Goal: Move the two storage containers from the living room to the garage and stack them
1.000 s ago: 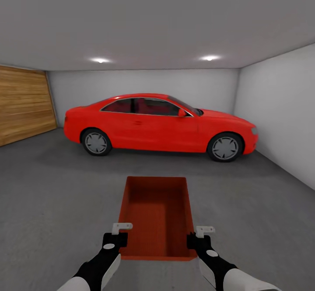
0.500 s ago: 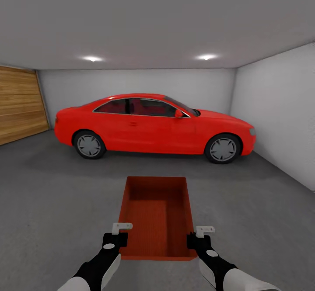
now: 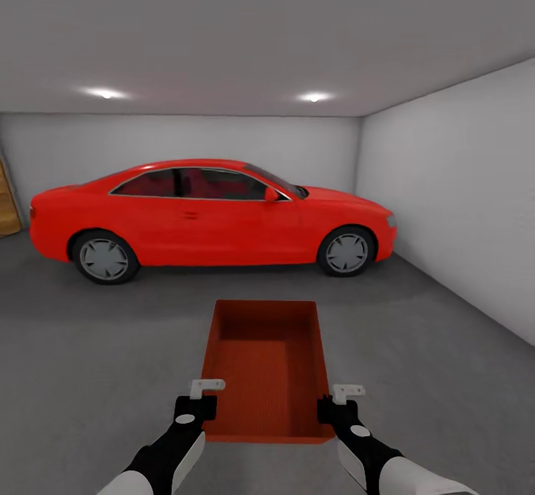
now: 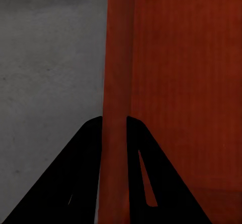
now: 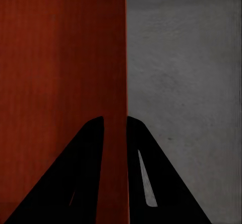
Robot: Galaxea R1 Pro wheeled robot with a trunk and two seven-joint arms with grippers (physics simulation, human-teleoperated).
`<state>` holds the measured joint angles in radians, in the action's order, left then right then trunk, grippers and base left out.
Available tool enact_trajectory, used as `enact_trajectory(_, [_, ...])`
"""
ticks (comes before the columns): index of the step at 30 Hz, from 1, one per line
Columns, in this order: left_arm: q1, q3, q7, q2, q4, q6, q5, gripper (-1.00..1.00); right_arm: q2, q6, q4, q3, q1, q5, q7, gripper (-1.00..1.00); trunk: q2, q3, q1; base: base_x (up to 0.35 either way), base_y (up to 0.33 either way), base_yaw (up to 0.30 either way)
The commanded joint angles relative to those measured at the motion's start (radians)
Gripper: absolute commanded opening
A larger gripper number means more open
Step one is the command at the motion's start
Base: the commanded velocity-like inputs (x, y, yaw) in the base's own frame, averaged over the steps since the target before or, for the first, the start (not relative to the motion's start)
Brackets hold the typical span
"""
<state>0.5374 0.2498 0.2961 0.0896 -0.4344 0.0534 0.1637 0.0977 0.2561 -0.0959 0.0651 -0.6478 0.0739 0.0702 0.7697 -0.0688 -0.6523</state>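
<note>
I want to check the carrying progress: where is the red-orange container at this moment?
In the head view the storage container is at lower centre, held between the left claw and the right claw above the grey floor, in front of the red car.

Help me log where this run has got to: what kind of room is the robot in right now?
Most likely a garage. A red car is parked on a dark grey concrete floor, between bare white walls under ceiling spotlights. Both grippers clamp a red box by its side walls.
</note>
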Motion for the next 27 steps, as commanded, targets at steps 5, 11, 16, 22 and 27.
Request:
enact_trajectory(5, [0.001,-0.046,0.014,-0.002,-0.001,0.007,0.032,-1.00,-0.007,0.003,-0.004,-0.010,-0.001,-0.002,-0.004,-1.00,0.001,-0.002,-0.001,0.322,0.000,-0.282])
enact_trajectory(11, [0.001,-0.046,0.014,-0.002,-0.001,0.006,0.032,-1.00,-0.007,0.003,-0.004,-0.011,-0.001,-0.002,-0.004,-1.00,0.001,-0.002,-0.001,0.322,0.000,-0.282])
enact_trajectory(16, [0.001,-0.046,0.014,-0.002,-0.001,0.006,0.032,-1.00,-0.007,0.003,-0.004,-0.010,-0.001,-0.002,-0.004,-1.00,0.001,-0.002,-0.001,0.322,0.000,-0.282])
enact_trajectory(22, [0.001,-0.046,0.014,-0.002,-0.001,0.006,0.032,-1.00,-0.007,0.003,-0.004,-0.011,-0.001,-0.002,-0.004,-1.00,0.001,-0.002,-0.001,0.322,0.000,-0.282])
enact_trajectory(27, [0.001,-0.046,0.014,-0.002,-0.001,0.006,0.032,-1.00,-0.007,0.003,-0.004,-0.011,-0.001,-0.002,-0.003,-1.00,0.001,-0.002,-0.001,0.322,0.000,-0.282])
